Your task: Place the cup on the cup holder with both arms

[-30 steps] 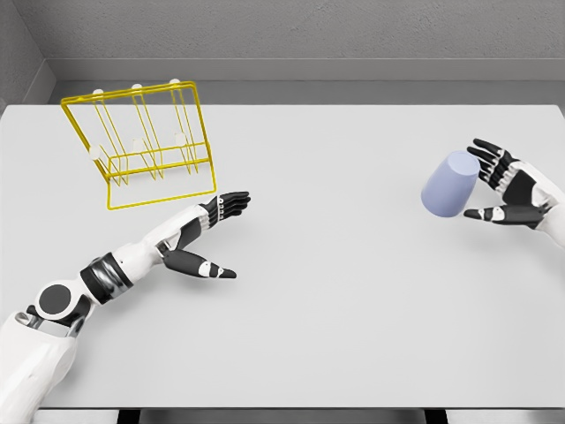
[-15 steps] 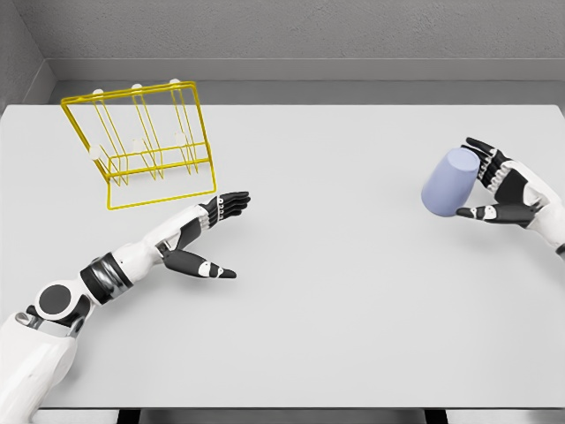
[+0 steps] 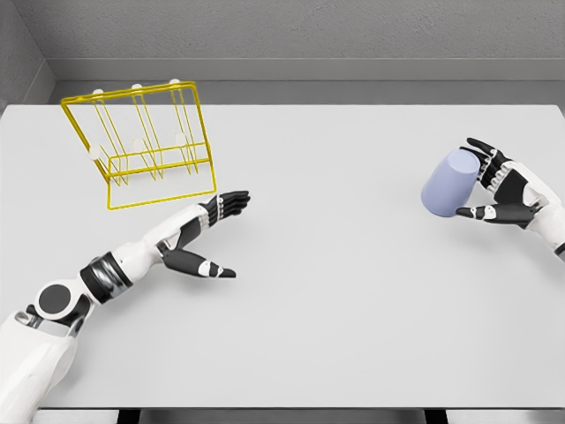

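A pale grey counter [image 3: 353, 291] fills most of the view, with a grey wall behind it. At its far left stands the yellow wire holder [image 3: 141, 146], tilted, with white-tipped pegs. The left arm comes in from the lower left and lies low over the counter; the left hand [image 3: 212, 231] is just in front of the holder's base, fingers straight and thumb spread, holding nothing. At the far right, well apart from the holder, the lilac cup [image 3: 449, 183] stands upside down on the counter. The right hand [image 3: 500, 188] is open at its right side, fingers behind the upper part, thumb at the near side; it seems to touch, though a firm grip cannot be confirmed.
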